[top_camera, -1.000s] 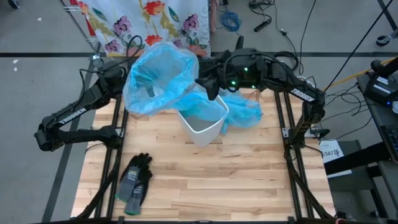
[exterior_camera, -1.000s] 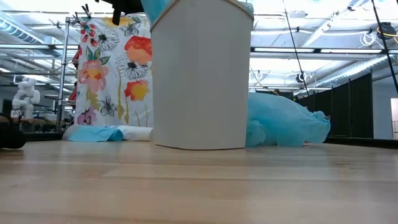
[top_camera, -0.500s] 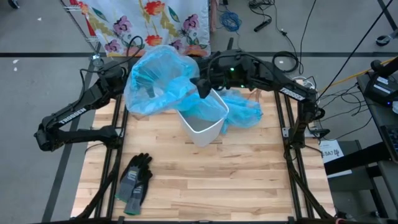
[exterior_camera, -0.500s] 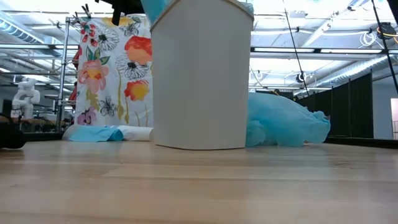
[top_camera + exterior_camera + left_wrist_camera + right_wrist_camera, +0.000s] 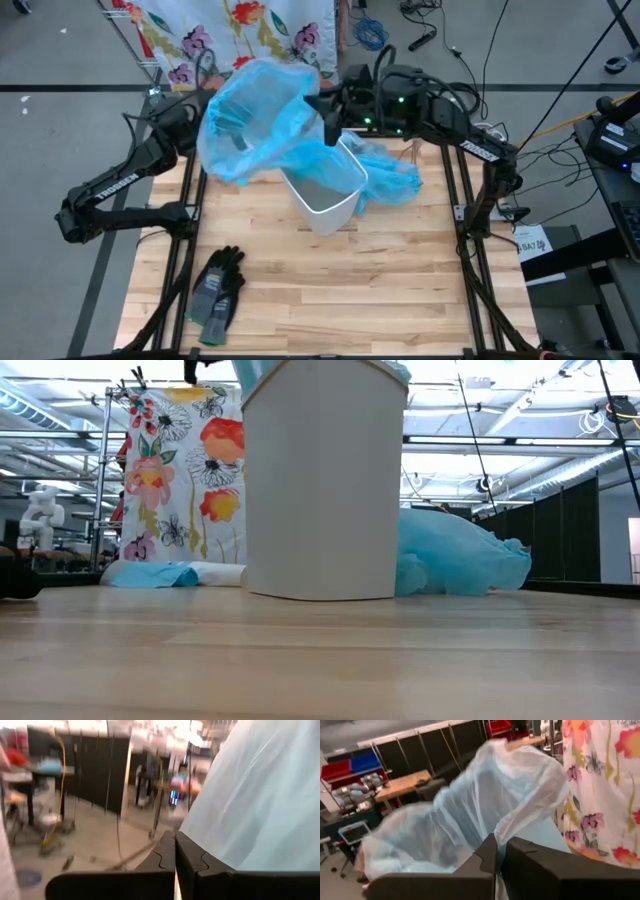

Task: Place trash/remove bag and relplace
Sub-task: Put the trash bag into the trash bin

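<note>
Nearest me on the table (image 5: 400,290) lie the dark gloves (image 5: 215,290), then the white bin (image 5: 325,190) mid-table. Over its far rim I've got the fresh blue bag (image 5: 255,125) pinched from both sides: left gripper (image 5: 225,125) clamped on the left part, right gripper (image 5: 328,122) clamped on the edge nearer the bin. Trash? Can't see any (maybe inside the crumpled blue bag (image 5: 390,175) just right of the bin). I'd spread the mouth wide and level before lowering.
</note>
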Motion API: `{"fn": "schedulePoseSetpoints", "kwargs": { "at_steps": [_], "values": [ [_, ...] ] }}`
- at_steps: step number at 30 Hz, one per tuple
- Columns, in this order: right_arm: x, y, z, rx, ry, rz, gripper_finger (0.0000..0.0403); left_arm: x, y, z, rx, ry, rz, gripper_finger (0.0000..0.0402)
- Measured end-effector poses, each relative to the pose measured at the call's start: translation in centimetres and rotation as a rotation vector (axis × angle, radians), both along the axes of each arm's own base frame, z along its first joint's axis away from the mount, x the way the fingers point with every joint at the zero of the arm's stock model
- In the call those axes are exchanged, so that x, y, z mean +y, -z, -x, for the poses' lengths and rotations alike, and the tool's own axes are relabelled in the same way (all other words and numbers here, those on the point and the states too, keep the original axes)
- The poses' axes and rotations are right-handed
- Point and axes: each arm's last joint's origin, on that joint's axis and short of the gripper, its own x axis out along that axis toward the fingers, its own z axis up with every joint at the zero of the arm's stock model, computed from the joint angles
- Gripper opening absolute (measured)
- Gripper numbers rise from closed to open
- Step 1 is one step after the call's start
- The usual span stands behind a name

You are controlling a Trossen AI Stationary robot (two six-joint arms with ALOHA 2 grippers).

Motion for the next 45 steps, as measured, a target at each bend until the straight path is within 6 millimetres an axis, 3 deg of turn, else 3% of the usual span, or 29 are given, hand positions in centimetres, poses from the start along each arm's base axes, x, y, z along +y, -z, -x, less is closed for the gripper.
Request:
{"fn": "schedulePoseSetpoints", "kwargs": {
  "at_steps": [7, 12, 16, 22, 29, 33, 38, 45],
  "values": [
    [1.1, 0.5, 2.7, 0.160, 0.147, -0.053, 0.0000, -0.6, -3.3, 0.9, -0.132, -0.003, -0.098, 0.0000],
    [2.2, 1.0, 5.2, 0.254, 0.168, -0.217, 0.0000, -1.0, -5.0, 1.4, -0.170, -0.005, -0.133, 0.0000],
    [3.2, 1.3, 6.8, 0.323, 0.175, -0.281, 0.0000, -0.9, -4.4, 1.3, -0.120, -0.004, -0.096, 0.0000],
    [3.7, -0.9, 8.8, 0.183, 0.151, -0.240, 0.0000, -0.8, -2.3, 0.9, 0.058, 0.052, 0.036, 0.0000],
    [3.2, -0.8, 9.3, 0.224, 0.161, -0.203, 0.0000, -2.2, 0.5, 1.5, 0.312, 0.039, 0.211, 0.0000],
    [3.2, -0.3, 9.6, 0.292, 0.159, -0.190, 0.0000, -3.5, 1.2, 1.0, 0.361, 0.077, 0.287, 0.0000],
    [3.3, 0.0, 9.6, 0.327, 0.115, -0.203, 0.0000, -6.0, 0.8, -0.6, 0.296, 0.094, 0.321, 0.0000],
    [3.2, -1.2, 9.2, 0.237, 0.073, -0.092, 0.0000, -9.9, 1.8, -3.7, 0.312, 0.088, 0.351, 0.0000]
  ]
}}
